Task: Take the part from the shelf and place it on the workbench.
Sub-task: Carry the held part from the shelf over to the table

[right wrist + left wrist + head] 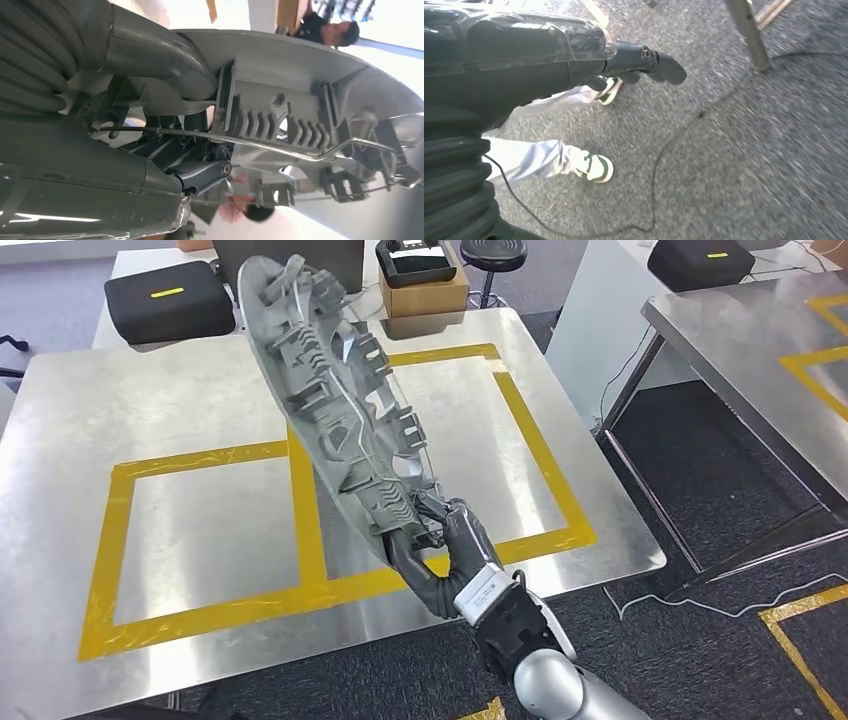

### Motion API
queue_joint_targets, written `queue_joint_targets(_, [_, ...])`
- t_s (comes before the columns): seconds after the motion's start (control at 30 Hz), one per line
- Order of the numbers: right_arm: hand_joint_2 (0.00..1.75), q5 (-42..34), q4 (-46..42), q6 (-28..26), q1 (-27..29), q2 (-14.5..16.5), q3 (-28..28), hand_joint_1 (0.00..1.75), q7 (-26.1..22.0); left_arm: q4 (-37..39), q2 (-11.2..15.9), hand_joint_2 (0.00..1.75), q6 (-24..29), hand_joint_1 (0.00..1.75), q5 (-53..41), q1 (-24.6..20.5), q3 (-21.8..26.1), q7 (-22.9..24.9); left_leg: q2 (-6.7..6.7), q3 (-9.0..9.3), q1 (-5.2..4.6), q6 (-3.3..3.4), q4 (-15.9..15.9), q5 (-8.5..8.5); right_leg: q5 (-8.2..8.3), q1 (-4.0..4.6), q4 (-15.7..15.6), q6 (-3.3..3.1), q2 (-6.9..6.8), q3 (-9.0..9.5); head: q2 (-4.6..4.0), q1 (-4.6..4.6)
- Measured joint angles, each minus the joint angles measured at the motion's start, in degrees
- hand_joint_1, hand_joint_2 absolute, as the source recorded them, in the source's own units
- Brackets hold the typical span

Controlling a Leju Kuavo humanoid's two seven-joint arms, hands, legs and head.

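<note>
The grey ribbed part (340,410) is slanting up and away from the right hand (440,550), its long axis running diagonally above the workbench (180,420) and its yellow tape (300,500). That hand is gripping the part's near end. The left hand (574,55) is hanging over the floor (744,160), holding nothing; how far it is opening is unclear.

Part (340,410) pale grey, ribbed. Worktop (150,410) brushed silver metal, marked with yellow tape (305,510) rectangles. Right hand (440,555) dark grey, wrist band white. Beyond worktop: black cases (165,298) with yellow stripe, brown cardboard box (425,300). Floor (700,450) dark grey carpet.
</note>
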Motion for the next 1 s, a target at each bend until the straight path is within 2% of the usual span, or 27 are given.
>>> queue_joint_targets(0.03, [1.75,-0.3,0.8,0.1,0.3,0.2,0.4,1.75,-0.4,0.0,0.1,1.75,0.0,0.0,0.0,0.0,0.0,-0.1,0.39,1.37,0.66,-1.12,-2.0,1.3,-0.62,-0.84,1.3,1.04,-0.1,-0.53,-0.01,-0.23])
queue_joint_targets(0.1, [1.75,-0.9,2.2,0.0,0.7,0.5,1.3,1.75,-1.2,0.0,-0.1,1.75,-0.1,0.0,0.0,0.0,0.0,-0.2,1.01,3.56,1.52,-3.35,-5.5,2.45,-2.59,-2.29,5.3,3.4,-0.14,-2.39,0.0,-1.11])
queue_joint_targets(0.13, [1.75,-1.2,2.7,-0.1,0.8,0.7,1.5,1.75,-1.6,0.0,-0.2,1.75,-0.1,0.0,0.0,0.0,0.0,-0.2,1.18,3.73,1.71,-3.07,-5.7,2.1,-3.7,-2.62,7.6,4.29,-0.01,-3.53,0.01,-1.79])
queue_joint_targets(0.17, [1.75,-1.6,3.1,-0.1,1.0,0.8,1.8,1.75,-2.0,0.0,-0.3,1.75,-0.1,0.0,-0.1,0.1,0.0,-0.1,1.22,3.27,1.68,-2.02,-4.9,1.25,-4.55,-2.67,9.3,4.93,0.14,-4.4,0.01,-2.03])
queue_joint_targets(0.23, [1.75,-1.8,3.6,-0.3,1.3,0.9,2.2,1.75,-2.4,0.0,-0.3,1.75,-0.2,0.0,-0.3,0.3,0.0,0.1,1.33,2.61,1.88,0.91,-3.7,0.68,-5.42,-2.45,10.9,5.58,0.3,-5.13,0.01,-1.75])
queue_joint_targets(0.27, [1.75,-1.6,3.9,-0.3,1.4,0.8,2.5,1.75,-2.1,0.0,-0.3,1.75,-0.3,0.0,-0.4,0.4,0.0,0.1,1.37,2.48,1.95,1.61,-3.6,0.7,-5.78,-2.4,11.1,5.8,0.31,-5.17,0.0,-1.15])
queue_joint_targets(0.33, [1.75,0.3,4.3,-0.2,1.5,0.8,2.9,1.75,0.3,-0.1,-0.3,1.75,-0.4,0.0,-0.7,0.4,0.0,0.1,1.41,2.29,1.97,2.16,-3.8,0.96,-7.92,-2.4,13.7,5.78,0.34,-6.07,0.01,-0.09])
queue_joint_targets(0.37, [1.75,2.2,4.6,0.0,1.3,0.8,3.2,1.75,2.5,-0.1,-0.3,1.75,-0.4,0.0,-0.9,0.4,0.0,0.1,1.45,2.28,1.77,2.28,-4.0,1.1,-9.63,-2.35,16.4,5.62,0.36,-7.11,0.0,0.61])
queue_joint_targets(0.43, [1.75,7.4,6.1,0.3,0.3,0.8,4.2,1.75,7.2,-0.1,-0.3,1.75,-0.7,0.0,-1.5,0.3,0.0,0.2,1.54,2.33,1.13,2.07,-4.2,1.31,-12.44,-1.98,22.8,5.04,0.35,-9.77,0.0,1.67])
queue_joint_targets(0.47, [1.75,10.7,7.3,0.2,-0.4,0.9,4.9,1.75,8.8,-0.1,-0.3,1.75,-0.9,0.0,-1.9,0.2,-0.1,0.4,1.58,2.34,0.66,1.98,-4.3,1.37,-12.74,-1.57,24.7,4.51,0.38,-10.67,-0.01,1.96])
queue_joint_targets(0.5, [1.75,14.1,8.9,-0.1,-1.1,1.2,5.6,1.75,9.9,-0.1,-0.4,1.75,-1.1,0.0,-2.2,0.0,-0.2,0.6,1.53,2.34,0.14,1.92,-4.3,1.43,-12.18,-1.01,25.0,3.68,0.44,-10.95,0.0,2.17])
queue_joint_targets(0.53, [1.75,17.2,10.5,-0.4,-1.8,1.7,6.2,1.75,10.4,-0.1,-0.5,1.75,-1.3,0.0,-2.5,-0.2,-0.2,0.8,1.44,2.33,-0.42,1.88,-4.5,1.55,-10.82,-0.24,23.4,2.57,0.56,-10.42,0.01,2.32])
queue_joint_targets(0.57, [1.75,19.7,12.0,-0.7,-2.5,2.2,6.7,1.75,10.6,-0.1,-0.6,1.75,-1.4,0.0,-2.7,-0.3,-0.2,1.0,1.4,2.42,-0.94,1.97,-4.9,1.79,-9.0,0.82,20.3,1.0,0.74,-9.19,0.01,2.39])
queue_joint_targets(0.6, [1.75,21.3,13.2,-1.0,-3.1,2.8,7.1,1.75,10.7,-0.1,-0.9,1.75,-1.5,0.0,-2.9,-0.4,-0.2,1.1,1.28,2.62,-1.21,2.07,-5.6,2.18,-7.23,2.18,16.2,-0.87,1.27,-7.46,0.02,2.28])
queue_joint_targets(0.63, [1.75,22.1,14.1,-1.2,-3.5,3.2,7.4,1.75,10.8,0.0,-1.3,1.75,-1.7,0.0,-3.0,-0.5,-0.2,1.1,1.19,2.85,-1.41,1.93,-6.3,2.74,-5.82,3.48,12.4,-2.43,1.94,-5.76,0.01,1.98])
queue_joint_targets(0.67, [1.75,22.5,14.8,-1.3,-4.0,3.4,7.7,1.75,10.8,0.0,-1.7,1.75,-1.7,0.0,-3.1,-0.6,-0.2,1.1,1.09,3.04,-1.42,1.76,-7.1,3.37,-4.8,4.47,9.5,-3.43,2.51,-4.46,0.01,1.73])
queue_joint_targets(0.7, [1.75,23.0,15.5,-1.3,-4.4,3.6,8.0,1.75,10.8,0.0,-2.1,1.75,-1.8,0.0,-3.1,-0.6,-0.2,1.0,0.88,3.13,-1.3,1.46,-7.7,3.94,-4.1,5.12,7.7,-3.79,2.99,-3.68,0.01,1.47])
queue_joint_targets(0.73, [1.75,23.8,16.2,-1.1,-4.7,3.8,8.4,1.75,10.8,0.0,-2.3,1.75,-1.9,0.0,-3.2,-0.6,-0.2,1.0,0.73,3.22,-1.3,1.26,-8.3,4.44,-3.44,5.3,6.6,-3.62,3.07,-3.33,0.01,1.42])
queue_joint_targets(0.8, [1.75,26.4,17.7,-0.5,-5.4,4.6,9.2,1.75,11.0,0.0,-2.5,1.75,-2.1,0.0,-3.3,-0.8,-0.3,1.0,0.64,3.27,-1.35,1.5,-9.0,4.46,-1.46,4.9,3.3,-3.52,2.7,-2.0,0.02,2.03])
queue_joint_targets(0.83, [1.75,27.2,18.7,-0.3,-5.8,5.1,9.7,1.75,10.7,0.0,-2.5,1.75,-2.1,0.0,-3.2,-0.9,-0.3,1.1,0.63,2.97,-1.4,1.38,-8.4,3.72,-0.52,4.57,1.7,-3.67,2.5,-1.29,0.01,2.19])
queue_joint_targets(0.87, [1.75,26.8,19.8,-0.6,-6.0,5.7,10.0,1.75,9.7,0.0,-2.6,1.75,-2.1,0.0,-2.9,-1.1,-0.3,1.1,0.44,2.18,-1.36,1.04,-6.7,2.47,0.17,4.15,0.4,-3.73,2.25,-0.71,0.01,2.18])
queue_joint_targets(0.93, [1.75,20.2,21.5,-3.3,-5.7,6.3,10.1,1.75,4.0,0.0,-2.5,1.75,-1.6,0.0,-1.6,-1.4,-0.3,0.3,-0.32,-0.26,-1.0,0.05,-1.1,-0.43,0.37,3.49,0.2,-3.47,1.73,-0.58,0.0,1.42])
queue_joint_targets(0.97, [1.75,14.5,21.7,-5.5,-5.2,6.1,9.6,1.75,0.1,-0.1,-2.4,1.75,-1.2,0.0,-0.7,-1.3,-0.3,-0.3,-0.6,-1.21,-0.78,-0.45,1.3,-1.15,0.11,3.03,0.5,-3.04,1.42,-0.62,0.01,1.09])
queue_joint_targets(1.0, [1.75,8.3,21.3,-7.7,-4.5,5.7,8.6,1.75,-3.7,-0.1,-2.3,1.75,-0.6,0.0,0.2,-1.1,-0.3,-0.9,-0.54,-1.5,-0.49,-1.14,2.3,-0.96,-0.35,2.48,1.2,-2.42,1.16,-0.69,0.01,0.81])
